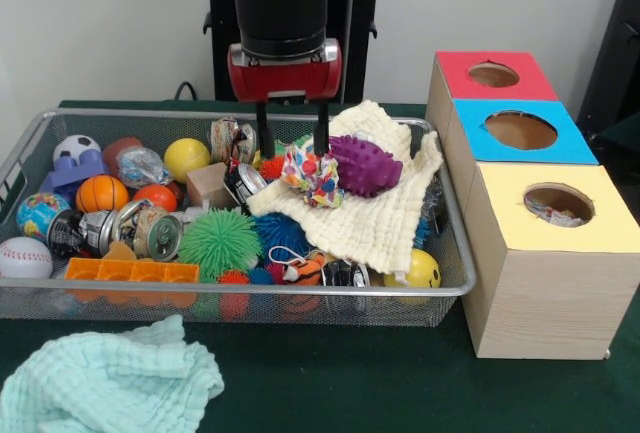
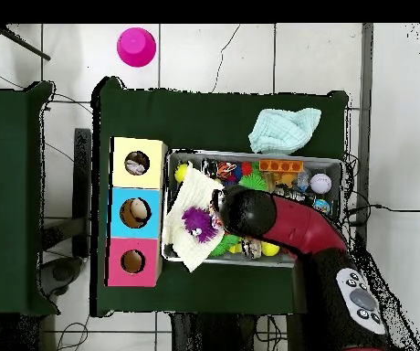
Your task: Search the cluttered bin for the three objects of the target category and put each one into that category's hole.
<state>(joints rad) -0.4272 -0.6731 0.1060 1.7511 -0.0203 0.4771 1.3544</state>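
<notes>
The wire mesh bin (image 1: 250, 291) holds a cluttered pile; it also shows in the overhead view (image 2: 337, 166). One wad of clear film with coloured bits (image 1: 312, 175) lies on a cream cloth (image 1: 375, 223) in the bin's middle. My gripper (image 1: 293, 151) is open just above it, a finger on each side of its top. Another clear wad (image 1: 140, 165) lies at the bin's back left. The yellow-topped box's hole (image 1: 558, 203) (image 2: 137, 164) shows crinkled film inside. In the overhead view the arm (image 2: 250, 215) hides the gripper.
A purple spiky ball (image 1: 365, 165) sits right beside the wad. Cans (image 1: 150, 233), a green spiky ball (image 1: 220, 243), an orange block (image 1: 130, 271) and several balls fill the bin. Blue-topped (image 1: 520, 131) and red-topped (image 1: 493, 75) boxes stand behind the yellow one. A mint cloth (image 1: 110, 378) lies in front.
</notes>
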